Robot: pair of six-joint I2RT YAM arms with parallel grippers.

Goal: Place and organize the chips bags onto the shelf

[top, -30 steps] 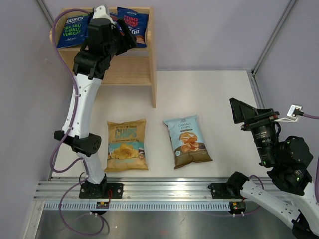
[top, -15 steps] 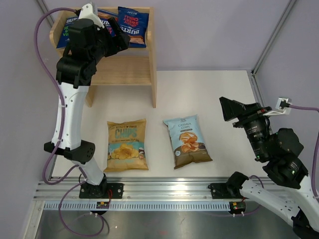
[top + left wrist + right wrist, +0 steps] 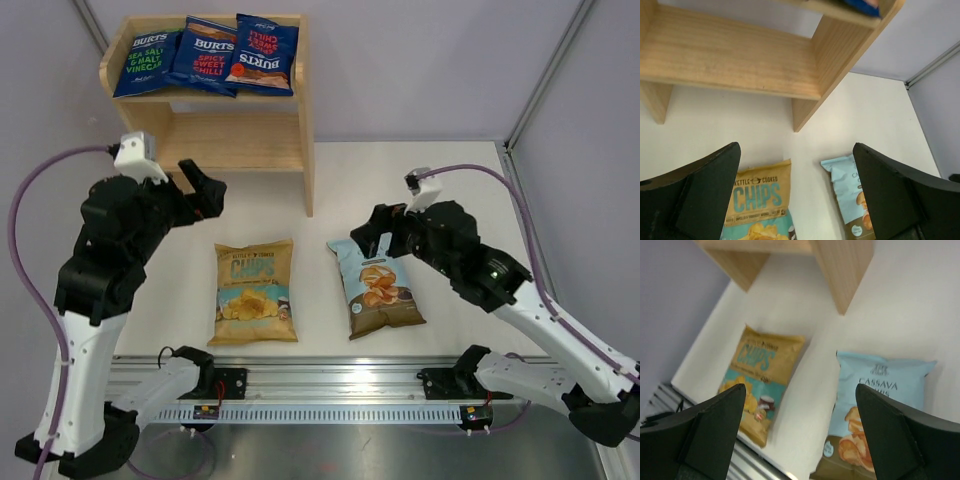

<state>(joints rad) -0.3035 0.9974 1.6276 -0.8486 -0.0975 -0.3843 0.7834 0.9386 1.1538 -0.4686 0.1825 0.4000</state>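
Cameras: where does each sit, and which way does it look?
Top external: above and behind the arms, looking down on table, shelf, left claw and right claw.
Left wrist: on the left arm, facing the shelf's lower tier; own fingers at both sides.
Right wrist: on the right arm, facing down at the table; own fingers too.
Shared: both wrist views show the yellow CHIPS bag and Cassava bag.

BURTS bags lie on the top tier of the shelf, far left; nearer, the CHIPS bag lies left of the Cassava Chips bag
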